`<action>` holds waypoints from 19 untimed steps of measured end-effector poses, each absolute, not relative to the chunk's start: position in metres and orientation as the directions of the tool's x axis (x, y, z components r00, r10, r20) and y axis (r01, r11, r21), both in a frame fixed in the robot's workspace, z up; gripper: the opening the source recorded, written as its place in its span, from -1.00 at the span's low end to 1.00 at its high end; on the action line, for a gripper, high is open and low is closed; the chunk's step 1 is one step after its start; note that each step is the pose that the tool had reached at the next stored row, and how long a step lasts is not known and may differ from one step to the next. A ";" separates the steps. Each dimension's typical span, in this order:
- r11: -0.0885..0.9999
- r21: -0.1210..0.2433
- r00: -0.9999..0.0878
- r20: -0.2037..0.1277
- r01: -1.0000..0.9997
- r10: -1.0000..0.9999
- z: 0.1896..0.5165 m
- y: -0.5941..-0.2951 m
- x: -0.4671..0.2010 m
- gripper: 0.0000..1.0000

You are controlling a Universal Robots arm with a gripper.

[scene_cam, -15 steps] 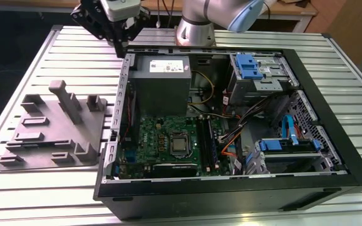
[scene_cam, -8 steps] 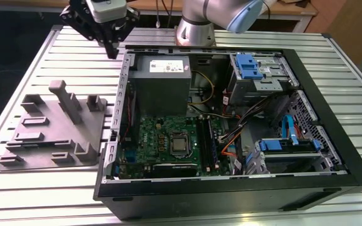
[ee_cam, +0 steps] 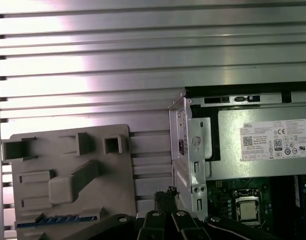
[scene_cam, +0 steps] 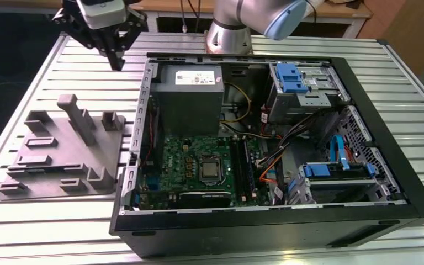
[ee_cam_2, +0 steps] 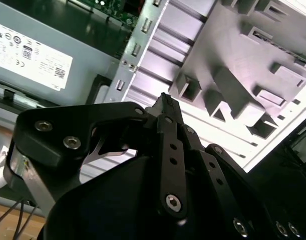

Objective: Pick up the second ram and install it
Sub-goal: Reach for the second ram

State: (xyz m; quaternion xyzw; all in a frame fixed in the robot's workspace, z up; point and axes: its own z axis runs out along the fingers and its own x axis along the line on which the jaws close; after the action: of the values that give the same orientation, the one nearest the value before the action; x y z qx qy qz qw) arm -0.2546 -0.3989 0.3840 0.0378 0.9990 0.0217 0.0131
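Gripper point(scene_cam: 116, 64) closed, empty (hovers abv table point(scene_cam: 42, 223)); second ram point(ee_cam: 57, 218) in gray fixture point(ee_cam: 110, 197).

The second ram point(ee_cam: 57, 219) seems to be the slim, bluish strip in the first wrist view. It sits low in a long slot of the grey holder point(ee_cam: 112, 190), running across the holder's inner area.

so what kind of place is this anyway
Probably a robotics lab or workshop bench set up for computer assembly: an open desktop computer case lies on a slotted aluminium table, a grey moulded parts fixture sits beside it, and a robot arm stands next to the case.
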 end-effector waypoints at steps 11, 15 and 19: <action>0.996 0.044 -0.997 -0.024 0.075 0.076 0.379 -0.399 -0.289 -0.80; 0.996 0.044 -0.997 -0.024 0.075 0.076 0.377 -0.399 -0.303 -0.80; 0.996 0.044 -0.997 -0.024 0.075 0.076 0.375 -0.399 -0.316 -0.80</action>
State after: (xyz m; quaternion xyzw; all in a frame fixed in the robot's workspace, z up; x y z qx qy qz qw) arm -0.3163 -0.3989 0.3746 0.0379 0.9990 0.0217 0.0130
